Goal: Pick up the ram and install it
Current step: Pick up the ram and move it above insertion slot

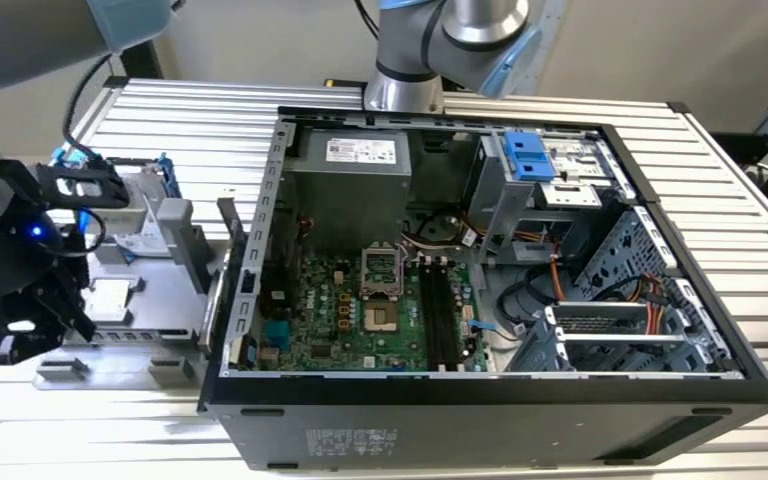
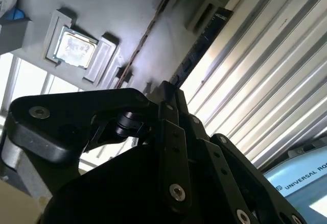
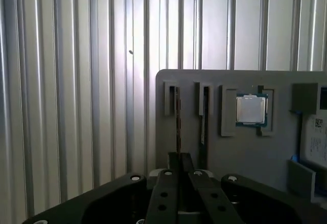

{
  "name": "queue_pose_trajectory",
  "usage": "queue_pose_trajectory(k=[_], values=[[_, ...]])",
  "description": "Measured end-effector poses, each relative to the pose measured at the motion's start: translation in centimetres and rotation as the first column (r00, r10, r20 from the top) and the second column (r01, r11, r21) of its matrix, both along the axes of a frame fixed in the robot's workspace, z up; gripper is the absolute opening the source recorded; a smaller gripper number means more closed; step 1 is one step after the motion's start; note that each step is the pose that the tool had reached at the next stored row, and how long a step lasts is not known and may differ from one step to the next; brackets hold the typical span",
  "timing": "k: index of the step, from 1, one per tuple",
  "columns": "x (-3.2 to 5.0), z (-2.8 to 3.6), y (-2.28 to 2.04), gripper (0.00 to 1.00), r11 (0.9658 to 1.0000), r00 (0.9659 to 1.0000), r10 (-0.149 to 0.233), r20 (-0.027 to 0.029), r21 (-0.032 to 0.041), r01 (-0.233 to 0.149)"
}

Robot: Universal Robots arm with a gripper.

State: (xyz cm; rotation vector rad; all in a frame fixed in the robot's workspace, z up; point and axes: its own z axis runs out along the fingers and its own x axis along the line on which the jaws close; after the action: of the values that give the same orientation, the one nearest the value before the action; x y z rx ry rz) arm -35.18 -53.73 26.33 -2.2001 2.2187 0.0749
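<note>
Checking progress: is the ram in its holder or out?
Out: the ram is held on edge in the gripper's fingers, above the grey holder.

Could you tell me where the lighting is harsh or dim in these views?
Second wrist view: glare washes out the ribbed table, and the gripper is nearly silhouetted. First wrist view: bright streaks on the table, grey holder tray dim. Exterior view: even light, no glare on the computer case.

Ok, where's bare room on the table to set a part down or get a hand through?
Bare slatted table lies behind the grey parts tray, in front of it, and on the exterior view's right of the computer case. Crowded: the tray itself, where the gripper hangs with the ram, and the case's inside, packed with board and cables.
</note>
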Motion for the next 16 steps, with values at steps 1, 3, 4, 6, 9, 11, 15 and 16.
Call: queue_pose_trajectory(k=[1, 3, 4, 6, 9, 11, 15, 16], values=[[0.0, 0.45, 0.0, 0.0, 1.0, 1.0, 0.0, -0.0001, -0.0001, 0.0], [0.0, 1.35, 0.0, 0.0, 1.0, 1.0, 0.0, 0.0, 0.0001, 0.0], [-0.01, 1.81, 0.0, 0.0, 1.0, 1.0, 0.0, -0.0001, -0.0001, 0.0], [0.0, 2.72, 0.0, 0.0, 1.0, 1.0, 0.0, 0.0, 0.0, 0.0], [-0.01, 4.09, 0.01, 0.0, 1.0, 1.0, 0.0, 0.0, 0.0, 0.0], [-0.01, 5.01, 0.01, 0.0, 1.0, 1.0, 0.0, 0.0, 0.0, 0.0], [0.0, 6.81, 0.0, 0.0, 1.0, 1.0, 0.0, 0.0, 0.0, 0.0], [0.0, 7.28, 0.0, 0.0, 1.0, 1.0, 0.0, -0.0001, -0.0001, 0.0]])
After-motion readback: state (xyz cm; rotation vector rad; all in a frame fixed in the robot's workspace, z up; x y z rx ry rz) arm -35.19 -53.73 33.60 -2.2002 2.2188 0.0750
